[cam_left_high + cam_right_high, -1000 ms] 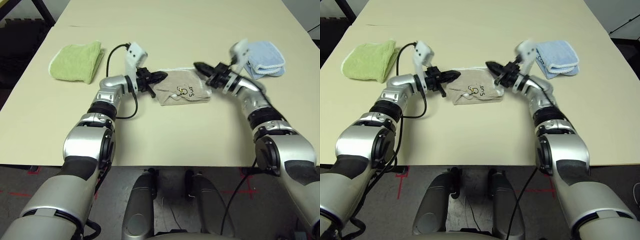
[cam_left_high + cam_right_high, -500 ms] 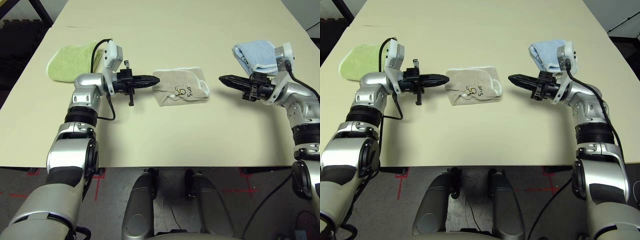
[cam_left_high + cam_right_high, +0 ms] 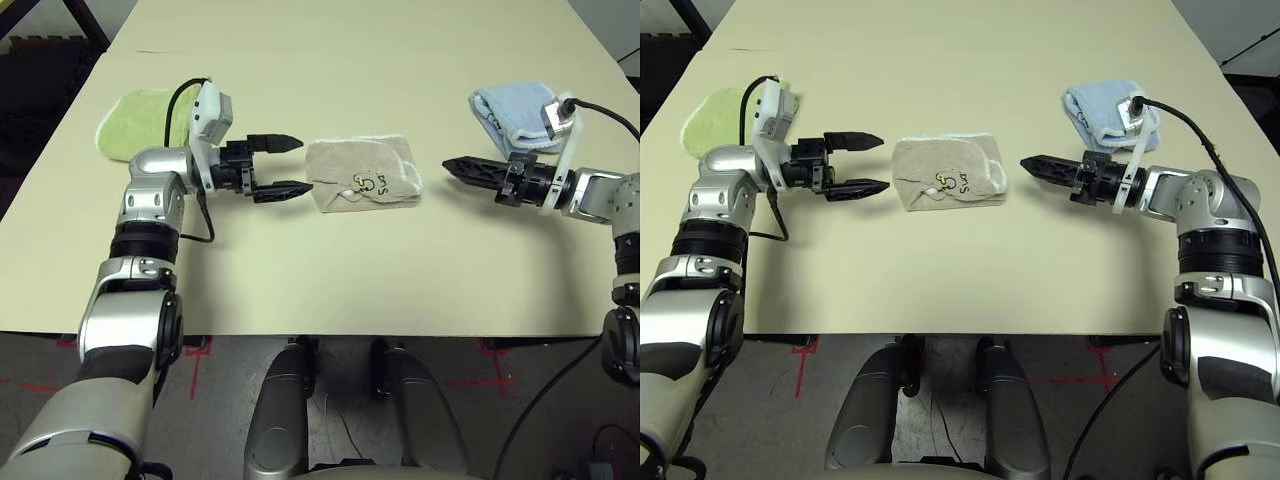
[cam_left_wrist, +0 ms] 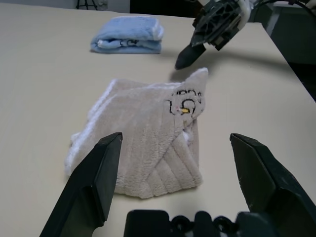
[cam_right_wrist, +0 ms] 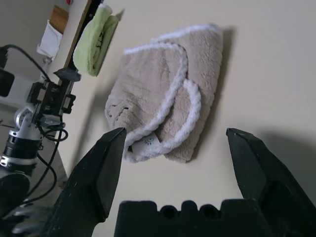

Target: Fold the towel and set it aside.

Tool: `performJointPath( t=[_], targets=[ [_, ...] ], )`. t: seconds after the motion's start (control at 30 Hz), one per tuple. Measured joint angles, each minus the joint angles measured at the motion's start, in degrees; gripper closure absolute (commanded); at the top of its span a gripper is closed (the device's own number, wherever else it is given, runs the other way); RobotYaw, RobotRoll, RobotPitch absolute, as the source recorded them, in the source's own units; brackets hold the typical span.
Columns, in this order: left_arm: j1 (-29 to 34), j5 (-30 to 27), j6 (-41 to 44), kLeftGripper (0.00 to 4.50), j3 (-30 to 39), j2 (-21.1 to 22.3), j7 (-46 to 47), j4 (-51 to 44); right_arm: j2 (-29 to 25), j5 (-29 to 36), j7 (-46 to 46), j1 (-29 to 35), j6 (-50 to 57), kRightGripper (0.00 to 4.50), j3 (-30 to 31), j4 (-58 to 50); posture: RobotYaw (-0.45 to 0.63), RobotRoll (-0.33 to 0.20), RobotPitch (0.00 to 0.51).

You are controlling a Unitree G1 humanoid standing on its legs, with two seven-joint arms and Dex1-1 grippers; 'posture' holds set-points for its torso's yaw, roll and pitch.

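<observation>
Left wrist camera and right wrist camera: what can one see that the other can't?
The left wrist view alone shows the light blue towel folded on the table, and the right tool pointing at the beige towel. The right wrist view alone shows the light green towel and the left arm with its cable. Both share the folded beige towel lying loose on the table, with that arm's own two black fingers spread wide on either side of it, not touching it.
</observation>
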Motion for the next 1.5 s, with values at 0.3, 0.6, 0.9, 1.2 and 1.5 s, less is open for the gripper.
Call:
performJointPath(
  t=[0.3, 0.6, 0.9, 1.2, 1.5],
  targets=[
    [2.3, -2.3, 0.0, 0.06, -0.1, 0.6, -1.1, -2.4, -0.3, 0.2, -1.0, 0.0, 3.9, 0.04, 0.0, 1.5, 0.10, 0.000, 0.255],
    [3.5, -3.1, -1.1, 0.06, -0.8, 0.6, -2.1, -3.8, 5.5, 0.9, -4.9, -2.8, 4.6, 0.04, -1.2, 5.5, 0.14, 0.000, 0.259],
    [3.7, -3.2, -1.1, 0.06, -1.4, 0.8, -2.4, -5.6, 14.2, -0.6, -9.1, -11.0, -2.5, 0.04, -1.8, 16.3, 0.16, 0.000, 0.265],
    [4.2, -3.2, -1.0, 0.00, -1.9, 1.0, -2.5, -6.0, 15.9, -1.8, -9.8, -13.0, -5.5, 0.95, -2.1, 20.0, 0.16, 0.000, 0.263],
    [4.7, -3.2, -1.0, 0.00, -2.4, 1.1, -2.6, -6.2, 15.9, -1.9, -9.3, -13.0, -4.8, 4.42, -2.2, 19.8, 0.14, 0.000, 0.259]
  ],
)
